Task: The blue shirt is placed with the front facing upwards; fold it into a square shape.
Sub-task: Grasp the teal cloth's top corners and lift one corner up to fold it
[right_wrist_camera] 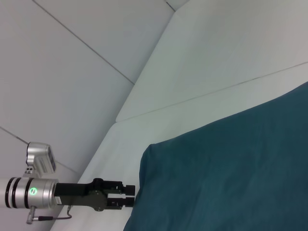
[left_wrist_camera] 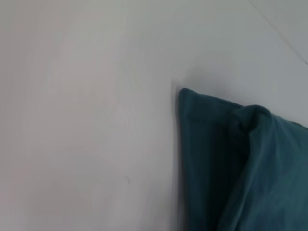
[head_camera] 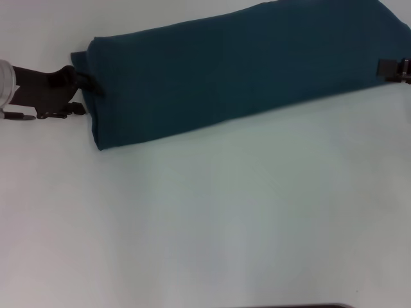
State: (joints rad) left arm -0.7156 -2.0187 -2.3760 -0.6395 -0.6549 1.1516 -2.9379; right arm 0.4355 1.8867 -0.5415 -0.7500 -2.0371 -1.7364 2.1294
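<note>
The blue shirt point(head_camera: 237, 77) lies as a long dark teal band across the far part of the white table, with no lettering showing. My left gripper point(head_camera: 87, 82) is at the band's left end, part open at the cloth at its upper corner. My right gripper point(head_camera: 393, 69) is at the band's right end, at the picture's edge, and is open above the table. In the right wrist view the shirt point(right_wrist_camera: 231, 168) fills the foreground, and the left gripper point(right_wrist_camera: 129, 201) is part open at its far edge. The left wrist view shows a folded corner of the shirt point(left_wrist_camera: 226, 159) on the table.
The white table point(head_camera: 205, 224) stretches wide in front of the shirt. A dark strip point(head_camera: 295, 306) shows at the bottom edge of the head view. Beyond the table, pale wall panels point(right_wrist_camera: 72, 72) rise.
</note>
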